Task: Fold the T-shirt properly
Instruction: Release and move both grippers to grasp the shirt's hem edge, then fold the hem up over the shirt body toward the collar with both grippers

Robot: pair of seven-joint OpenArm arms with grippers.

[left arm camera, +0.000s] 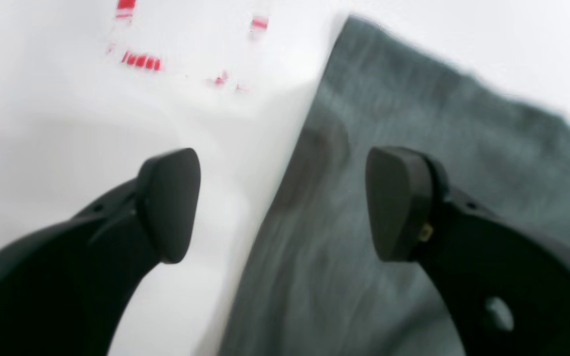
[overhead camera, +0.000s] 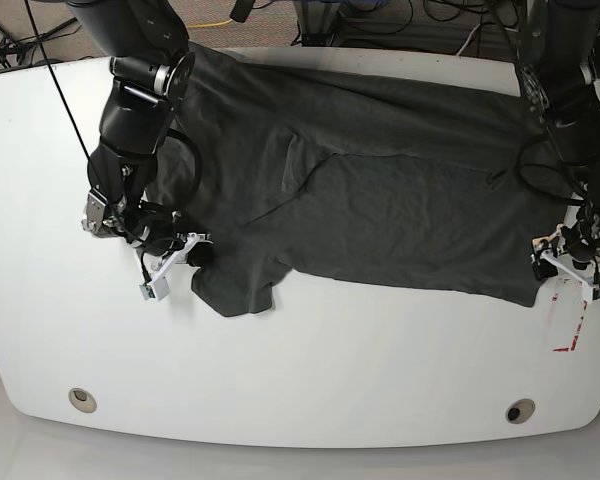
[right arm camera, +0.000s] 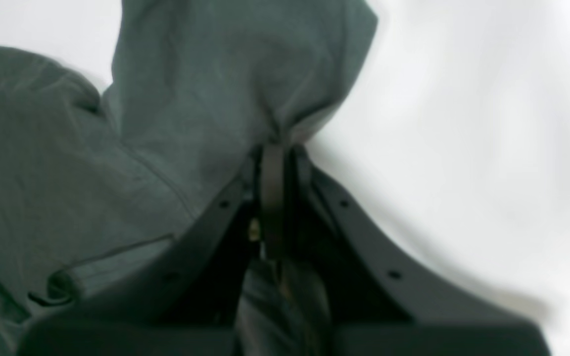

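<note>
— What is seen around the cloth, and is anything in the way?

— One dark charcoal-grey, wrinkled cotton T-shirt (overhead camera: 380, 190) is spread across the white oval table (overhead camera: 310, 370), reaching from one arm to the other. Red tape marks (left arm camera: 140, 61) are seen on the bare surface just beside the shirt's corner. Two round holes (overhead camera: 80, 398) are set into the table's near edge. Cables (overhead camera: 400, 20) are seen on the floor beyond the table.

— And the two grippers?

— The right gripper (right arm camera: 272, 163) is closed on a bunched sleeve edge, cloth being pinched between its jaws. The left gripper (left arm camera: 282, 202) is held spread apart over the shirt's straight edge, nothing being gripped.
</note>
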